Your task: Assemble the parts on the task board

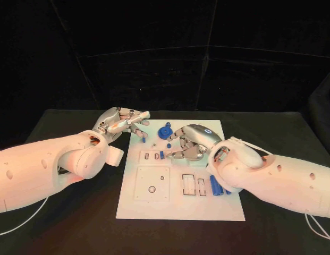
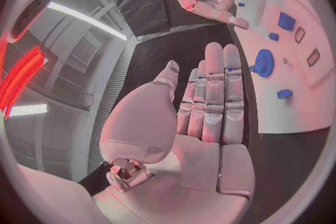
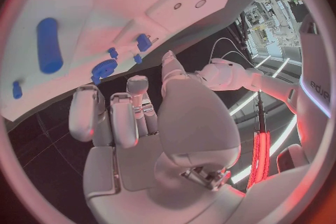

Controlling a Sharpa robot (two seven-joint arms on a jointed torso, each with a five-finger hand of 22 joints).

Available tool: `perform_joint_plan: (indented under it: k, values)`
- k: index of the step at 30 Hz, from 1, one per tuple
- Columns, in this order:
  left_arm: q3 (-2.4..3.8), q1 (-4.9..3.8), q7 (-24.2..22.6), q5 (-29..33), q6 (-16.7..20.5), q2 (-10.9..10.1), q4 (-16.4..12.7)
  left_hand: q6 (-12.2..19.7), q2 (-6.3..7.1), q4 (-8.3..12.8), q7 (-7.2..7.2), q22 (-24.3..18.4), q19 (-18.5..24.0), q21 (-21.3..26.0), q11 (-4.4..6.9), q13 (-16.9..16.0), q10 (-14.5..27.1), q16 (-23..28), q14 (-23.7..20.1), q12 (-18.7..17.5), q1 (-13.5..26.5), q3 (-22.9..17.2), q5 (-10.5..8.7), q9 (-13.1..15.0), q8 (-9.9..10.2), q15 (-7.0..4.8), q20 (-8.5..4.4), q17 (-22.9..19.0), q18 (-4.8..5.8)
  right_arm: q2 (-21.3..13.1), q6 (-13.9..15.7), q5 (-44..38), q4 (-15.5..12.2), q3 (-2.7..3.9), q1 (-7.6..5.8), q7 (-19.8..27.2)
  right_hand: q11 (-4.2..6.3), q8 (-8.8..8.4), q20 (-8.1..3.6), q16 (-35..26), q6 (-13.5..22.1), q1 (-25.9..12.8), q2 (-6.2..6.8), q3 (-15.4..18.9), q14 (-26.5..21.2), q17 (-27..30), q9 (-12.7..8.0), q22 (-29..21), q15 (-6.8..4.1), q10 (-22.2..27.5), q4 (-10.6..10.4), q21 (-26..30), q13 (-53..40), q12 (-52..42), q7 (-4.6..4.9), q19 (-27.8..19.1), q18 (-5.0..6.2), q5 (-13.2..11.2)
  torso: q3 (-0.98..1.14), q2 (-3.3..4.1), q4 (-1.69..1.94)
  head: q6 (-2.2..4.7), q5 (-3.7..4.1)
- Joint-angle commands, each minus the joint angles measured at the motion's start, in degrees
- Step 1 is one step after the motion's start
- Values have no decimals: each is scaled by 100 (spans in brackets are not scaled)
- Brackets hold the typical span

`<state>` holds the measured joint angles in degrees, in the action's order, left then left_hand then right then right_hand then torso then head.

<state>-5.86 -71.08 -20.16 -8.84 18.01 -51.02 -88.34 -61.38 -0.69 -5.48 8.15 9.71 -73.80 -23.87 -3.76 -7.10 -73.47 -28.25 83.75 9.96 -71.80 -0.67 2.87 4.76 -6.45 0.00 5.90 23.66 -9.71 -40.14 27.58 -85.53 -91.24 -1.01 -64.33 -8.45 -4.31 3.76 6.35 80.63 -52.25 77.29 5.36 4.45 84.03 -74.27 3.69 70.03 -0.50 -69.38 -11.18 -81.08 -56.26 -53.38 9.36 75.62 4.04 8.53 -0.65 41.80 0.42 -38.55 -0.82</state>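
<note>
A black table point(image 1: 73, 175) is filling the scene, with a white rectangular task board point(image 1: 182, 204) lying flat at its middle. Two white arms are reaching in from either side, each ending in a silver many-fingered hand.

The left hand point(image 1: 121, 123) is hovering just off the board's far left corner – its fingers are lying straight and side by side in the left wrist view, holding nothing. The right hand point(image 1: 189, 141) is hanging over the board's upper middle with fingers curled downward; it appears to be holding nothing, with fingers apart, though whether the fingertips are touching the board is not clear.

The small blue plastic parts are sitting on the board: a blue toothed gear wheel point(image 1: 165, 131) near the far edge between the two hands, a blue cylindrical peg point(image 1: 216, 184) lying on its side near the right edge, and a small blue block point(image 1: 161, 155) beside the right hand's fingers.

The likely risk – the right hand's curled fingers are crowding the small block and gear, so a lowering move could be nudging a piece out of place; the two hands are also near each other and could be colliding over the gear
</note>
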Motion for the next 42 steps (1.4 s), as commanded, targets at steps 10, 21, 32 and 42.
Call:
perform_joint_plan:
  k: [10, 21, 32, 42]
  values:
    - [8, -552, 3834, -3339, -1761, 499, 437, -396, -129, -751, -444, 4056, -823, -3909, 428, -2658, -407, -5972, 559, 2854, 632, 964, 10, 655, -858, -408, -463, 6337, 357, -1216, -335, 2610, -452, 14, -484, 1563, 30, 66, -12, -64, -23, 271, -184, 127, 235, 52, 25, -110, 26, 57, 100, 86, 168, 77, -29, -51, 62, 327, 78, -179, -91, -83, -141]
    - [-130, -798, 5221, -4305, -2414, 1432, 1174, 129, -366, -1041, -461, 5678, -974, -5145, 436, -4416, 68, -6175, 625, 4605, 499, 1430, 2, 1407, -1686, -440, -414, 6633, 546, -1459, -316, 2760, -348, 13, -563, 1418, 48, 88, -29, -108, -57, 300, -229, 208, 230, 102, 27, -119, 10, 23, 107, 99, 195, 58, -47, -40, 62, 476, 118, -217, -89, -93, -152]
    - [-231, -848, 5547, -4506, -2838, 2020, 1601, 234, -461, -1097, -534, 6374, -1155, -5604, 503, -4930, -92, -6175, 625, 5108, 720, 1651, -12, 1797, -2117, -486, -462, 6634, 659, -1430, -303, 2768, -277, 13, -573, 1300, 55, 96, -37, -147, -68, 308, -247, 252, 221, 151, 27, -131, 3, 14, 107, 110, 217, 58, -53, -41, 64, 551, 104, -208, -92, -124, -184]
    - [-302, -850, 5605, -4567, -3127, 2290, 1851, 297, -481, -1084, -539, 6422, -1156, -5635, 508, -4984, -94, -6175, 625, 5157, 753, 1706, -12, 1893, -2204, -491, -468, 6634, 665, -1399, -306, 2767, -224, 13, -574, 1239, 57, 98, -40, -168, -71, 307, -252, 272, 216, 179, 27, -148, 0, 16, 104, 120, 233, 67, -55, -49, 67, 580, 96, -205, -93, -161, -179]
